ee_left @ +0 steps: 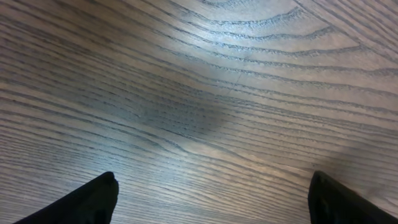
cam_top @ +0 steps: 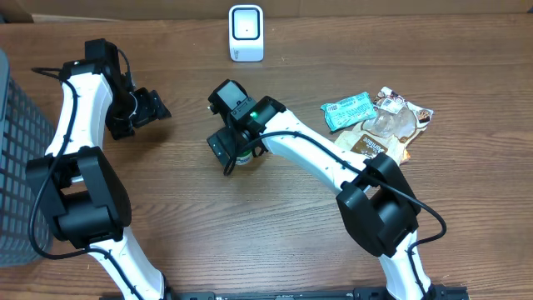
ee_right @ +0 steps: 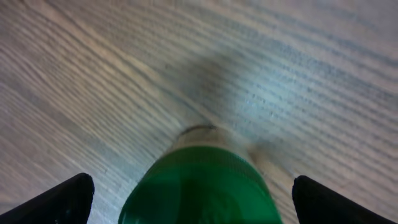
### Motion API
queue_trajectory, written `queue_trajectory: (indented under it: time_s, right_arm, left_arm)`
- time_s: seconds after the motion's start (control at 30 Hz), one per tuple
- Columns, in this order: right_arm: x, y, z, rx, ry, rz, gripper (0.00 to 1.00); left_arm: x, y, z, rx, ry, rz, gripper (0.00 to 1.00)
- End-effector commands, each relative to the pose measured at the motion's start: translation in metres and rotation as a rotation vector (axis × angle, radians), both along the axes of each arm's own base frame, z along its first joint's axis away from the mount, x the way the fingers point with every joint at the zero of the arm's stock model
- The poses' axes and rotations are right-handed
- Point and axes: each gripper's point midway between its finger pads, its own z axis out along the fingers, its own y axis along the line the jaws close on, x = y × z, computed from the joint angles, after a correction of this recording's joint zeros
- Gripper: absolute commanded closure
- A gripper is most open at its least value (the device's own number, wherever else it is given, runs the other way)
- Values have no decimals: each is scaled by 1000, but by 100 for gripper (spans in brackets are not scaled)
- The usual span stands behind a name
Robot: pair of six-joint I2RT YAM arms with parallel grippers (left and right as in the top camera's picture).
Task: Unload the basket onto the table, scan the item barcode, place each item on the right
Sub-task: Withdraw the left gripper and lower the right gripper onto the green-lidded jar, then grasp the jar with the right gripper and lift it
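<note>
Green-capped item point(ee_right: 200, 186) between wide-apart right fingers point(ee_right: 62, 200)

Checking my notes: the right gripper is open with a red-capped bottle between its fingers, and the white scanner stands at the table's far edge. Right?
The bottle has a green cap, not red; the right wrist view shows it. Otherwise yes: right gripper open, bottle between its fingers, white scanner at the far edge.

scanner point(cam_top: 246, 33) 1 | bottle point(ee_right: 199, 186) 1 | snack packets point(cam_top: 348, 111) 3 | basket point(cam_top: 12, 167) 1
</note>
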Motion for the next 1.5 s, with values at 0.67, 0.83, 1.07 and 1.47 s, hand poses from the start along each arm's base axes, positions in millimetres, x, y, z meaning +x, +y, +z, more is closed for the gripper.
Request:
queue_trajectory:
  time_s: [0.67, 0.83, 1.07, 1.47]
  right_arm:
    - [8, 1, 15, 74, 45, -8, 44]
    - [11, 1, 70, 268, 127, 16, 50]
    - [0, -16, 148, 621, 232, 214, 53]
    - [-1, -59, 228, 1043, 244, 422, 53]
  left_arm:
    - [8, -1, 5, -2, -37, 0, 0]
    - [11, -1, 5, 1, -48, 0, 0]
    - [11, -1, 5, 1, -48, 0, 1]
    - [11, -1, 5, 1, -48, 0, 1]
